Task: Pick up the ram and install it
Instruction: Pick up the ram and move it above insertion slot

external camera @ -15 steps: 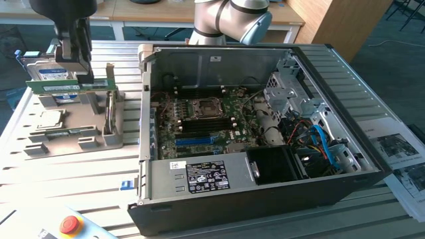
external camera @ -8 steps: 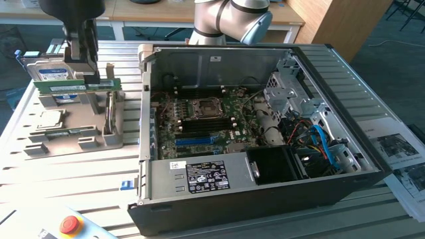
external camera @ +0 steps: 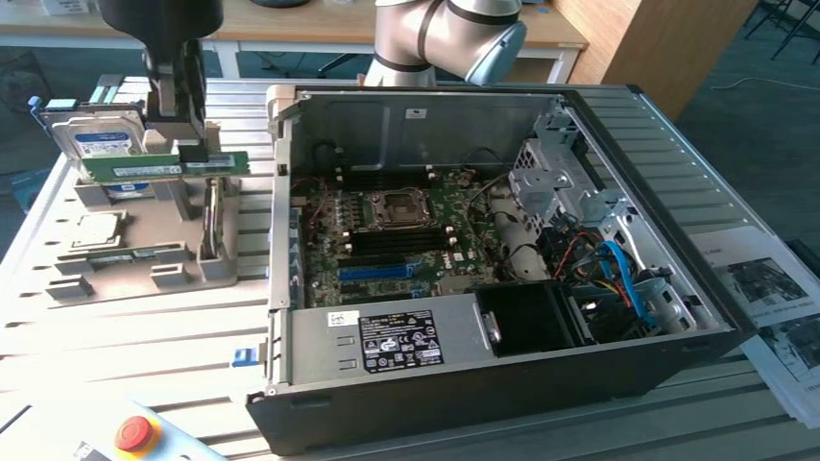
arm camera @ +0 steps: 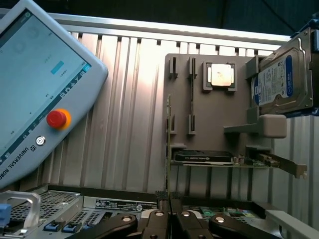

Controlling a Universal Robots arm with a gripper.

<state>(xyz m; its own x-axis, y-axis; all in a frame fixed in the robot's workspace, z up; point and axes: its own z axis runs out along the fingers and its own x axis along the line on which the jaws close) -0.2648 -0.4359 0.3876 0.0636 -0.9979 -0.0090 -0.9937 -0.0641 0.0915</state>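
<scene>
**Inspector:** What was the state of the gripper [external camera: 192, 154]?

**Assistant:** It was clenched on the ram [external camera: 141, 171], grasping the stick by its upper edge near the middle. In the wrist view the fingertips [arm camera: 161, 204] stood pressed close together.

**Inspector:** Where was the ram?

**Assistant:** It was in the air above the grey holder tray [external camera: 141, 280], at the exterior view's left and outside the computer case [external camera: 513, 389]. It hung roughly level, long side horizontal, with its pale label facing the exterior camera. It crossed in front of the hard drive [external camera: 92, 134], which stood upright at the back of the tray. Whether the two touched could not be told.

**Inspector:** What else was on the tray?

**Assistant:** A second green stick [external camera: 209, 219] stood on edge in its slot, below the gripper and apart from the held ram. A processor chip [external camera: 96, 230] lay flat toward the exterior view's left.

**Inspector:** And the case?

**Assistant:** It lay on its side, open, with the motherboard [external camera: 436, 245] exposed. A blue slot [external camera: 378, 272] ran across the board near the power supply [external camera: 397, 341]. The ram was well apart from it and not yet installed.

**Inspector:** Anything else nearby?

**Assistant:** A teach pendant [external camera: 134, 434] with a red stop button lay at the near corner of the table. Printed sheets [external camera: 769, 288] lay beside the case at the exterior view's right.
</scene>
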